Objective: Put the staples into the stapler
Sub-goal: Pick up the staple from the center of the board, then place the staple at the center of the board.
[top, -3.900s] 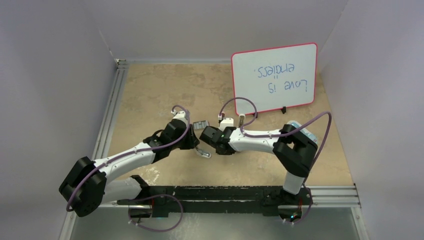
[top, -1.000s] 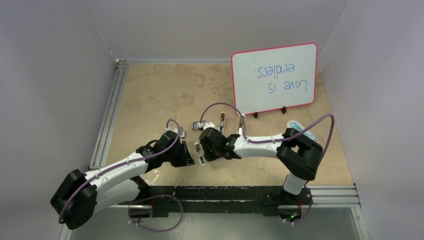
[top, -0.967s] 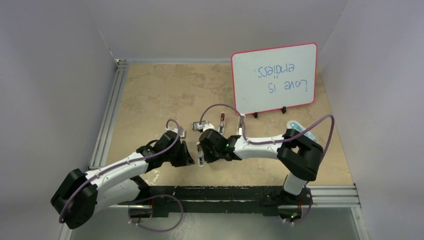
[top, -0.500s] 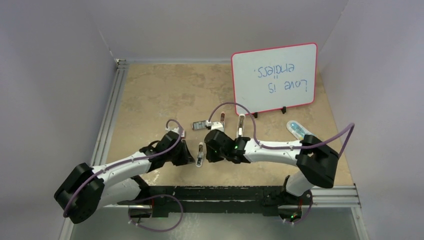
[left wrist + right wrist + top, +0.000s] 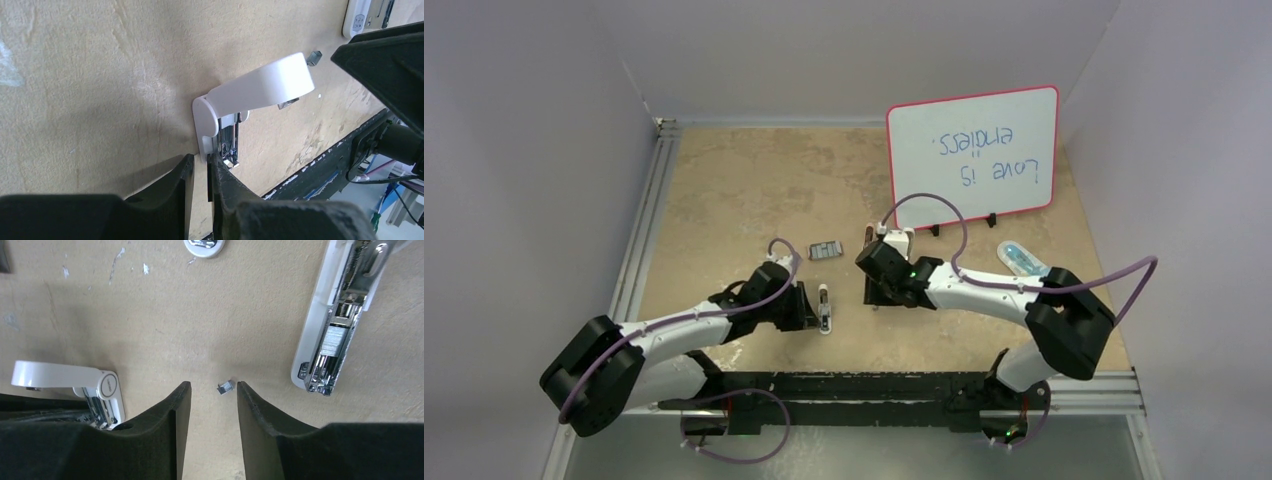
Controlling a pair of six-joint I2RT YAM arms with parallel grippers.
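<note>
Moved since a second ago: right arm has pulled back from the small stapler [image 5: 824,308] toward the whiteboard [image 5: 972,158], and its pincer has opened wider. The left arm stays by the stapler.
Top view, room: pale grey walls on three sides. A silver rail [image 5: 637,260] runs down the left and a black rail [image 5: 874,385] runs along the near edge.
Top view, worktop [image 5: 724,190]: tan and blotchy, like stone.
Top view, staples: the grey tray of staples [image 5: 826,249] lies flat just beyond the small stapler, apart from both pincers.
Top view, left pincer [image 5: 812,310]: right against the small stapler.
Top view, right pincer [image 5: 876,293]: near the small stapler, not touching it.
Top view, other: a blue and white oval thing [image 5: 1021,258] lies near the whiteboard's foot.
Left wrist view, left pincer: almost closed, with only a thin slit. The back end of the small stapler's base is nipped in that slit.
Left wrist view, small stapler: its white top is swung up and its shiny metal channel shows.
Left wrist view, worktop: a little staple strip [image 5: 313,57] lies past the stapler's raised top.
Right wrist view, right pincer: partly open, holding nothing. The little staple strip lies on the worktop between its fingers, just beside one of them.
Right wrist view, worktop: tan with a few white flecks. A second stapler [image 5: 327,330], white and open, lies off to the right, and the small stapler lies to the left.
</note>
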